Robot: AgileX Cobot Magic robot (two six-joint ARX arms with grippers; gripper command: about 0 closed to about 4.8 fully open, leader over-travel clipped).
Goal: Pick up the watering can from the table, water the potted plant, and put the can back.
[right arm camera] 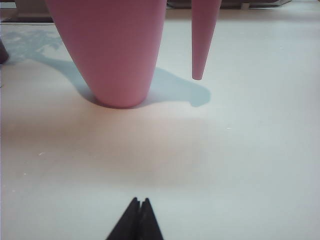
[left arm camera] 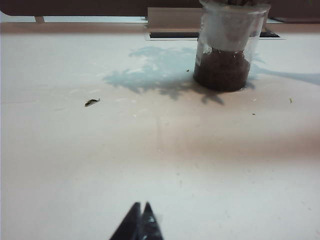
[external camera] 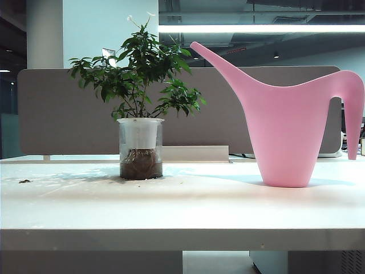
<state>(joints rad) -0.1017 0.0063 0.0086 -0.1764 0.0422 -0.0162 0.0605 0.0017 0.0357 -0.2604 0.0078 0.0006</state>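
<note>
The pink watering can (external camera: 288, 123) stands upright on the right of the white table (external camera: 182, 211), its spout slanting up toward the potted plant (external camera: 140, 97). The plant is a leafy green bush in a clear glass jar (left arm camera: 226, 47) with brown soil. No arm shows in the exterior view. My left gripper (left arm camera: 141, 205) is shut and empty, low over the table, well short of the jar. In the right wrist view my right gripper (right arm camera: 139, 201) is shut and empty, a stretch of table away from the can's body (right arm camera: 112, 50) and its hanging handle tip (right arm camera: 201, 42).
A small dark scrap (left arm camera: 91, 102) lies on the table left of the jar. A grey partition (external camera: 63, 114) runs along the table's far edge, with a pale bracket (left arm camera: 172, 20) at its foot.
</note>
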